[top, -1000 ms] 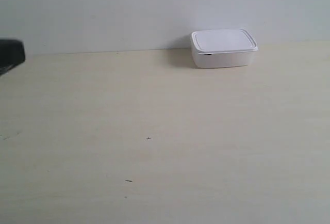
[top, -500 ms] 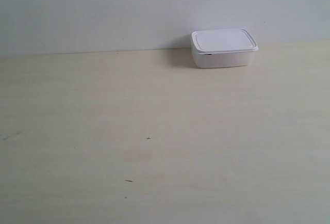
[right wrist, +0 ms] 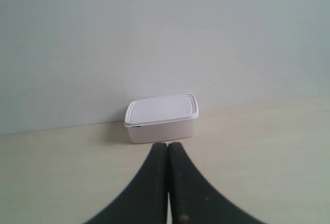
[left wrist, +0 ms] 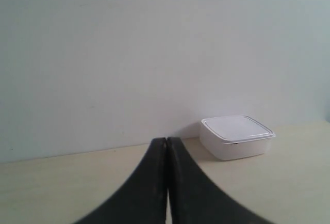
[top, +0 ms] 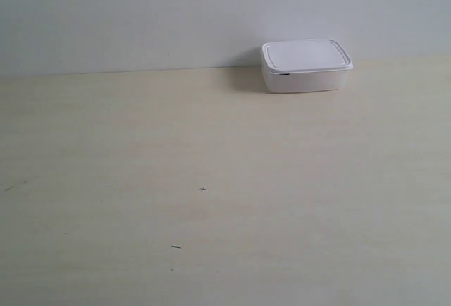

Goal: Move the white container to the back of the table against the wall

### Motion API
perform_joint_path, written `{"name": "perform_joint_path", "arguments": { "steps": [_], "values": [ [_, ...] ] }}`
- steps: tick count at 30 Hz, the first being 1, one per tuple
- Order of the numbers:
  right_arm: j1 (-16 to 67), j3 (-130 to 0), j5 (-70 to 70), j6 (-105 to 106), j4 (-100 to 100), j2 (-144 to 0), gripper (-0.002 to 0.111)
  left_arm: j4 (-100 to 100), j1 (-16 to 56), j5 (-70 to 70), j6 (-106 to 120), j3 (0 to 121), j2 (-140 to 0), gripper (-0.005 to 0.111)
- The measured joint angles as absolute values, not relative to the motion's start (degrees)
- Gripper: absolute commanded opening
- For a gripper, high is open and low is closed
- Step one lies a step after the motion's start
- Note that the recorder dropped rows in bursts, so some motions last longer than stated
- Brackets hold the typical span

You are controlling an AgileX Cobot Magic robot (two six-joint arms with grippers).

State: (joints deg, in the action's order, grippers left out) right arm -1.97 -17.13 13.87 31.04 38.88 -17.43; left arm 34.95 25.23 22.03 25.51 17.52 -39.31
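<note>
The white container point(top: 306, 65) stands lidded at the back of the cream table point(top: 211, 179), its far side against the grey-white wall point(top: 176, 10). Neither arm shows in the exterior view. In the left wrist view my left gripper point(left wrist: 166, 140) is shut and holds nothing, and the white container point(left wrist: 236, 136) lies well off to one side beyond it. In the right wrist view my right gripper point(right wrist: 167, 144) is shut and holds nothing too. Its tips point at the white container point(right wrist: 162, 117), which sits some way beyond them by the wall point(right wrist: 154, 38).
A few tiny dark specks point(top: 203, 189) mark the table top. The table's back edge point(top: 106, 72) meets the wall along its whole width.
A dark arm part at the exterior view's left edge one second ago has left the view. The container has not moved.
</note>
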Motion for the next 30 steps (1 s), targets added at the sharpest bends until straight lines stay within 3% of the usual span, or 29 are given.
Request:
{"name": "perform_joint_path", "arguments": {
  "steps": [9, 23, 30],
  "values": [
    [-2.0, -14.9, 13.4, 31.0, 39.1, -16.2, 0.000, 34.9, 18.9, 15.0, 25.5, 17.5, -28.1, 0.000],
    [-2.0, -10.4, 10.7, 31.2, 39.1, -14.7, 0.000, 34.9, -10.4, 14.0, 25.5, 17.5, -15.4, 0.000],
    [-2.0, -10.4, 10.6, 31.2, 39.1, -14.7, 0.000, 34.9, -16.9, 13.7, 25.5, 17.5, -15.3, 0.000]
  ]
}}
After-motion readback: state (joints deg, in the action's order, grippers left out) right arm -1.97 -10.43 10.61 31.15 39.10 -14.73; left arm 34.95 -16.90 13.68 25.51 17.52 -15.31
